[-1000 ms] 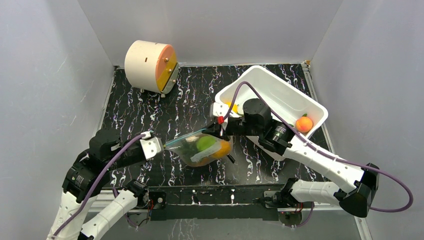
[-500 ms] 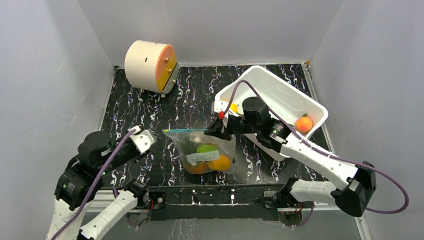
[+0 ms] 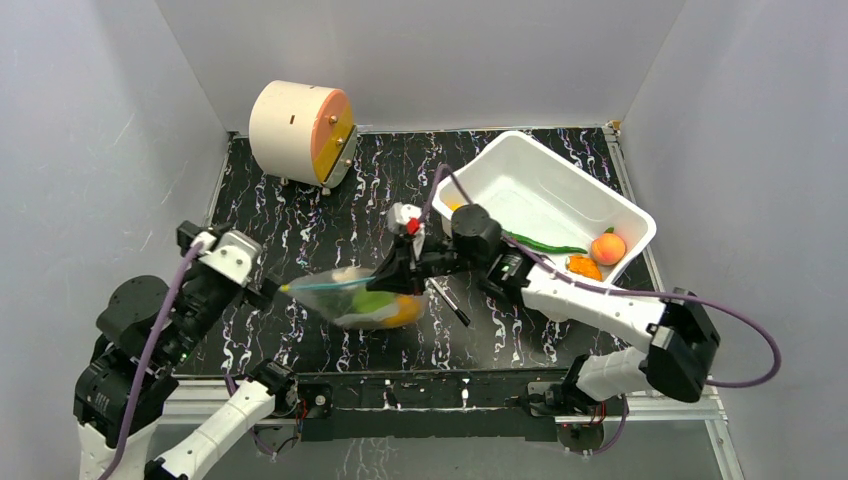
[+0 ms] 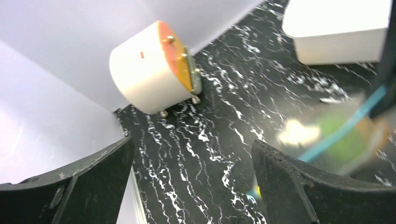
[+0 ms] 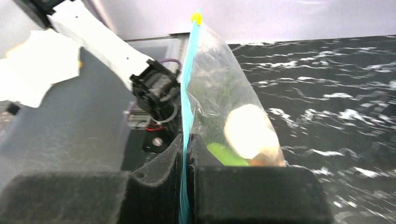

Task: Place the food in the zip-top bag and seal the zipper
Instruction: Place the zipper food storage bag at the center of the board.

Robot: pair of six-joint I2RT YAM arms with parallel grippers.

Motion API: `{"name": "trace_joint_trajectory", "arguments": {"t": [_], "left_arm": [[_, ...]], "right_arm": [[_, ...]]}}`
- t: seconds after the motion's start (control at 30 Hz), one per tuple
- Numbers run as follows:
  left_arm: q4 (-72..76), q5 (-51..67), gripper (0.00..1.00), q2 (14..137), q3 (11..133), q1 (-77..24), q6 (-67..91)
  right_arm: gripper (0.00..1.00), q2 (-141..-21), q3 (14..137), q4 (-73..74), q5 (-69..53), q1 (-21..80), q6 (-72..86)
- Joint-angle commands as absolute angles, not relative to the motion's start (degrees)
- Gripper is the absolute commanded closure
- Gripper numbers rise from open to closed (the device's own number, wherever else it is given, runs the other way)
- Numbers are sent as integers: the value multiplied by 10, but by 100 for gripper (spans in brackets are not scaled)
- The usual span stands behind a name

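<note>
The clear zip-top bag [image 3: 362, 297] hangs tilted over the middle of the mat with green, orange and pale food [image 3: 385, 305] inside. My right gripper [image 3: 393, 272] is shut on its blue-teal zipper [image 5: 187, 100]. In the right wrist view the strip runs from between the jaws to a yellow end tab, and the right gripper [image 5: 187, 145] pinches it flat. My left gripper [image 3: 262, 292] is open just left of the bag's far corner, touching nothing. In the left wrist view the left gripper [image 4: 194, 186] has only mat between its fingers, and the bag [image 4: 336, 133] is a blur at the right.
A white tub [image 3: 560, 180] at the back right holds a peach [image 3: 607, 247], an orange piece [image 3: 583, 267] and a green bean [image 3: 545, 243]. A black pen [image 3: 450, 303] lies right of the bag. A cream cylinder with an orange face [image 3: 300, 120] stands at the back left.
My left gripper opened, let go of the bag's left corner and drew back to the left. My right gripper moved left with the bag, which now hangs from it alone.
</note>
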State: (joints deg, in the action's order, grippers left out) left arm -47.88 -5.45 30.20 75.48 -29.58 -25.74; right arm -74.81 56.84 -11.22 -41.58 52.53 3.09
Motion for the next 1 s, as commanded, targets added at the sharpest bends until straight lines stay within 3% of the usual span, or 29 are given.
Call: {"name": "trace_joint_trajectory", "arguments": {"t": [0.0, 0.2, 0.53, 0.97], "left_arm": [[-437, -177, 2, 295, 791, -295, -219], [-418, -169, 2, 275, 803, -295, -218], [-402, -151, 2, 261, 747, -295, -240], [-410, -144, 2, 267, 722, -295, -244]], "right_arm": [[100, -806, 627, -254, -454, 578, 103], [98, -918, 676, -328, -449, 599, 142], [98, -1140, 828, -189, -366, 584, 17], [94, -1254, 952, -163, -344, 501, -7]]}}
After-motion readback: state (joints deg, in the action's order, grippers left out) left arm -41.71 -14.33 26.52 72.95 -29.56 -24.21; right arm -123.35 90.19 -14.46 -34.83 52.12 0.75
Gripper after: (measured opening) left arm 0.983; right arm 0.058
